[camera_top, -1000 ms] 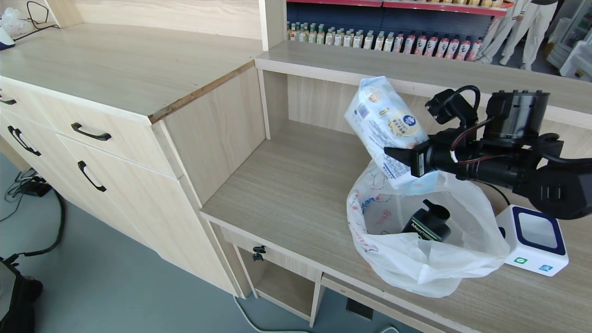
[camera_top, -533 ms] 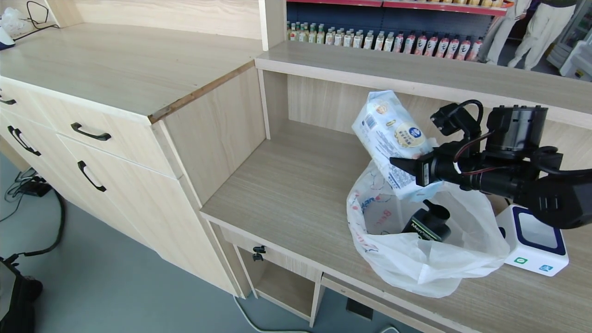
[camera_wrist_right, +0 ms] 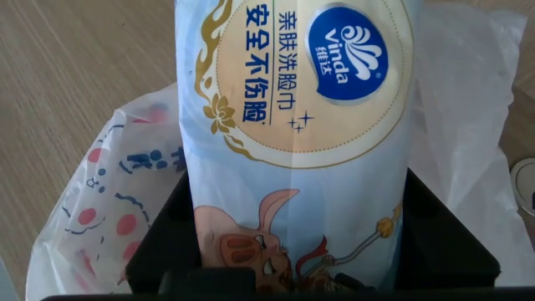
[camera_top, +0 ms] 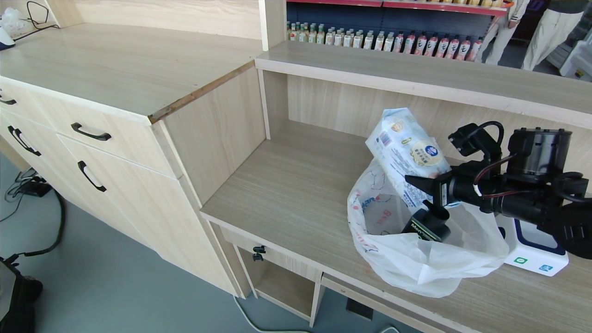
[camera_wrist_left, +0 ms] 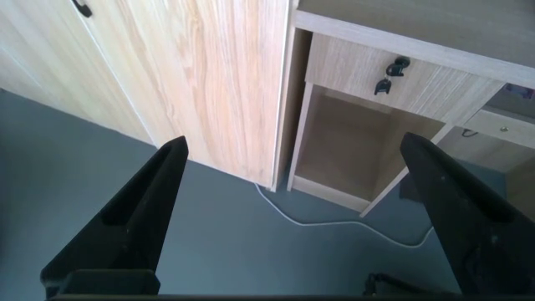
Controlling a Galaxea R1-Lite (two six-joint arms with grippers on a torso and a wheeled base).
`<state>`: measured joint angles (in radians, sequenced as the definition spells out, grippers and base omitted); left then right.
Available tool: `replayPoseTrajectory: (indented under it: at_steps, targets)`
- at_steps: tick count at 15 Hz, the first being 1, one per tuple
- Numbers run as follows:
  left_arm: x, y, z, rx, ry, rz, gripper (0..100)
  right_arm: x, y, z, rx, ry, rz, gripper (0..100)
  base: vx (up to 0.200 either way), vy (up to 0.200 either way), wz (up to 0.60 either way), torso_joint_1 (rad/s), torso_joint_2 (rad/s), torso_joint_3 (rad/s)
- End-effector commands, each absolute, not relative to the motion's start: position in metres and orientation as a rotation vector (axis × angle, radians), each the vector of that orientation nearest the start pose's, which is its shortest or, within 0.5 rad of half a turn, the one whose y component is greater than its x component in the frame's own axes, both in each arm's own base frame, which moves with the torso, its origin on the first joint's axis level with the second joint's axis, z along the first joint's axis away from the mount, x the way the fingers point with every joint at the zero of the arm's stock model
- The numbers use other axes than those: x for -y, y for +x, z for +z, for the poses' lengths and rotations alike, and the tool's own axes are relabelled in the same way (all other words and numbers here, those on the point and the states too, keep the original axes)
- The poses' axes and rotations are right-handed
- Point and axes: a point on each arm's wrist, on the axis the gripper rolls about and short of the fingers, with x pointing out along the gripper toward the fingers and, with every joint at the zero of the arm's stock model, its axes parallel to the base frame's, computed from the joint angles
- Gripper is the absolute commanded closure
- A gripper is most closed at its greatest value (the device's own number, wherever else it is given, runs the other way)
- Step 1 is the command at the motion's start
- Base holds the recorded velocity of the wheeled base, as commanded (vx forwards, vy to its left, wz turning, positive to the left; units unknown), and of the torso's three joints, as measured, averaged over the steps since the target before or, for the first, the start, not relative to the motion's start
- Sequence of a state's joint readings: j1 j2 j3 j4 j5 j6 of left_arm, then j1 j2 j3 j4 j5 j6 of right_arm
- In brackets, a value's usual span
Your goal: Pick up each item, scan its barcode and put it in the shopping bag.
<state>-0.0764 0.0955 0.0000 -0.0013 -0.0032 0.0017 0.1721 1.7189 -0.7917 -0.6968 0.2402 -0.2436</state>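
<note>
We find the right gripper [camera_top: 429, 186] clamped on the pack [camera_top: 407, 148] over the bag [camera_top: 416, 266]; the left gripper [camera_wrist_left: 292, 149] is spread wide and empty.

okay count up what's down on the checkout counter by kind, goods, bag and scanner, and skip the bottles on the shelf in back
tissue pack: 0
black pump bottle: 1
shopping bag: 1
scanner: 1
Total: 3

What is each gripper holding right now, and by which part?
The right gripper clamps the pale blue pack near its lower end; the left gripper holds nothing.
</note>
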Motion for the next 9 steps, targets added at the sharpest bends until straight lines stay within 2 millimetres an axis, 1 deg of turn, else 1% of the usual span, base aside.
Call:
replayPoseTrajectory:
  at_steps: [1,6,9]
  targets:
    - [-0.0011,-0.0155,0.0775,-0.093,0.005,-0.080,0,-0.0564,0.2965,0.1792,-0.185,-0.237,0.437,100,0.000,0.000,0.00,0.000,0.00,0.000]
    - [-0.0011,-0.0155,0.0775,-0.093,0.005,-0.080,0,-0.0552,0.2975,0.1841,-0.168,-0.240,0.431,100,0.000,0.000,0.00,0.000,0.00,0.000]
    - [-0.0011,-0.0155,0.0775,-0.093,0.005,-0.080,0,-0.0482,0.2975,0.1759,-0.190,-0.291,0.417,100,0.000,0.000,0.00,0.000,0.00,0.000]
